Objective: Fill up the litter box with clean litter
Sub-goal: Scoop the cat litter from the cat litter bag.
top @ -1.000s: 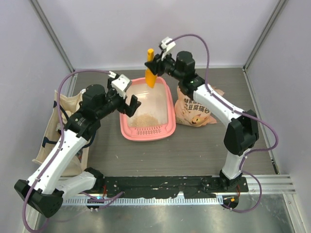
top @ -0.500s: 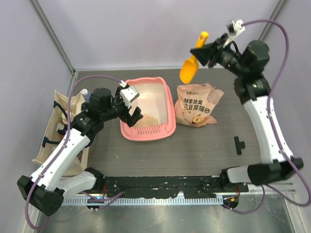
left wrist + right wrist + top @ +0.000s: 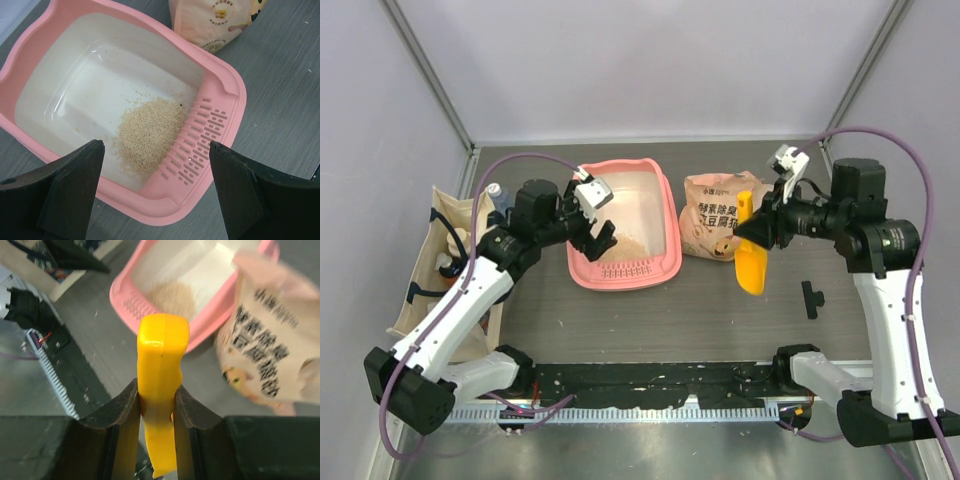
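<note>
The pink litter box (image 3: 672,240) lies mid-table with its grille strip at the near end. A small pile of tan clean litter (image 3: 620,246) sits on its whitish floor by the grille, as the left wrist view (image 3: 149,131) also shows. My left gripper (image 3: 596,228) is open and empty, hovering over the box's near left part. My right gripper (image 3: 756,230) is shut on the yellow-orange scoop (image 3: 750,262), held in the air right of the box with its bowl pointing down at the near side of the litter bag (image 3: 715,215). The right wrist view shows the scoop handle (image 3: 161,385) clamped between the jaws.
A beige tote bag (image 3: 440,270) with items inside stands at the table's left edge. A small black part (image 3: 811,298) lies on the table at the right. Walls enclose the table at the back and both sides.
My right arm swung the scoop from over the box's far end, up and right, then down to the bag's near right side. My left gripper shifted slightly over the box.
</note>
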Motion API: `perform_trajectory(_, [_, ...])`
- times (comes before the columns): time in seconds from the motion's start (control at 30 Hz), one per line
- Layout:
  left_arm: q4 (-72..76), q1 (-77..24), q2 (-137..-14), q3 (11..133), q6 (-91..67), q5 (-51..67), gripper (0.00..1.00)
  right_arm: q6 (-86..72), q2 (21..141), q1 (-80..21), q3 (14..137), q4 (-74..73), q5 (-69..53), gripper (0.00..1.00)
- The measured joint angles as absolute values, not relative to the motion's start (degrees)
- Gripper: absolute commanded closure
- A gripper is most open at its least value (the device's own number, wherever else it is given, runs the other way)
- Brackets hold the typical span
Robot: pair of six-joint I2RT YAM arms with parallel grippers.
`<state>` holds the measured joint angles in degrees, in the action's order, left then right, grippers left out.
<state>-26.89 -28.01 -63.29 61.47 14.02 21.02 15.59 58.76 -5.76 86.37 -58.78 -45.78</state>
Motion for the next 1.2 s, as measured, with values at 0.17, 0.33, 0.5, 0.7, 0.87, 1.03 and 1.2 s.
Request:
perform_trajectory(0.17, [-25.4, -28.0, -64.1, 61.5, 13.8, 21.0, 0.11, 14.6, 59.0, 0.2, 77.6, -64.2, -47.6, 0.99])
perform_trajectory(0.33, [-24.9, -28.0, -64.5, 61.5, 13.7, 21.0, 0.11, 11.0, 60.1, 11.5, 69.2, -62.7, -48.2, 0.99])
perform_trajectory(0.5, [-24.7, -28.0, -64.5, 61.5, 13.7, 20.7, 0.11, 2.7, 63.6, 18.3, 67.2, -56.6, -47.0, 0.99])
perform_trajectory(0.7, [-24.7, -28.0, -64.6, 61.5, 13.8, 20.6, 0.11, -14.0, 71.7, 18.6, 82.2, -37.7, -45.1, 0.99])
perform_trajectory(0.87, [-24.2, -28.0, -66.8, 62.5, 13.0, 21.4, 0.11, -19.3, 70.9, 16.8, 83.0, -22.0, -37.4, 0.99])
perform_trajectory(1.03, [-23.9, -29.0, -75.2, 71.0, 11.7, 25.0, 0.12, -18.5, 74.3, 13.2, 82.6, -13.0, -30.1, 0.99])
perform_trajectory(1.2, [-20.8, -33.4, -86.7, 84.1, 11.1, 26.6, 0.11, -15.6, 79.3, 10.7, 81.7, -10.3, -23.8, 0.99])
